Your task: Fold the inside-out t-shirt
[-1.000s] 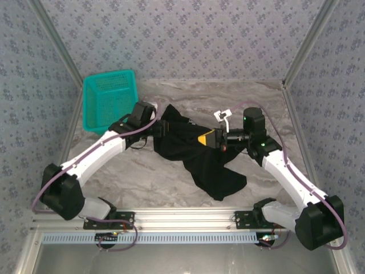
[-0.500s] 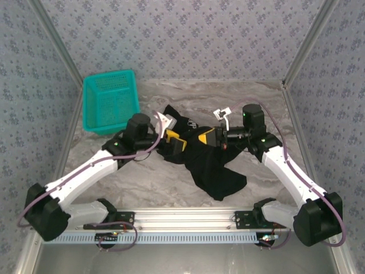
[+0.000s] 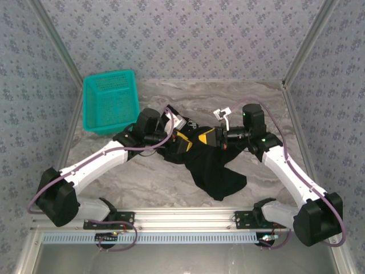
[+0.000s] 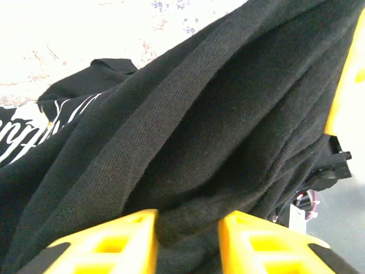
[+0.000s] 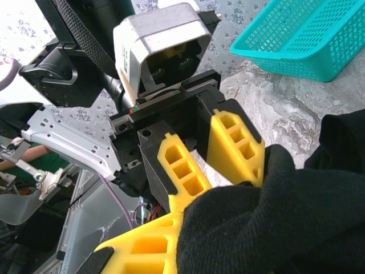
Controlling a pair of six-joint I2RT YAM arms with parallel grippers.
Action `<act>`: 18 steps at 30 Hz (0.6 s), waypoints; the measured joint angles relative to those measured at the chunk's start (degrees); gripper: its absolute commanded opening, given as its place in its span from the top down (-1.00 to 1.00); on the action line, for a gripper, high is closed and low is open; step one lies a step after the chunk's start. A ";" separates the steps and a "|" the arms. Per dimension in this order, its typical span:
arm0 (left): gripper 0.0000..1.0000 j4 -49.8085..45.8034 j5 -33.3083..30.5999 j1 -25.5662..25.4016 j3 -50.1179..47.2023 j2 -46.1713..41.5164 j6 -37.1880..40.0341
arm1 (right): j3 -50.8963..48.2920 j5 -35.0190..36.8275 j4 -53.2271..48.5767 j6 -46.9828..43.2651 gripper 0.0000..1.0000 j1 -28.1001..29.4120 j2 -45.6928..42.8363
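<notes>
Moved: left gripper [image 3: 182, 141] has come in onto the t-shirt [image 3: 219, 171].
Jaws there: straddling a fold; clamped or not, we cannot tell.
Why: right gripper [image 3: 208, 137] clamps the cloth raised, likely for our regrasp.

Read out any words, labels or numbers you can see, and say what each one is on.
White script lettering on the soft black cloth t-shirt, left wrist view: cut off by folds and the frame edge, no whole word readable.
Same print, top view: too small to read.
Small white tag, left wrist view, lower right: blurred.
No other text visible.
</notes>
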 measured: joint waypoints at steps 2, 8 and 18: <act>0.63 -0.13 0.22 0.00 0.42 0.00 0.42 | 0.00 0.04 -0.20 -0.04 1.00 -0.04 0.00; 1.00 -1.22 -1.14 0.00 1.05 -1.31 0.87 | 0.57 1.68 -2.75 -1.51 1.00 -0.31 0.33; 1.00 -1.68 -10.88 -0.04 4.28 -8.24 -3.02 | 20.22 26.97 -19.17 -1.20 0.40 0.63 9.62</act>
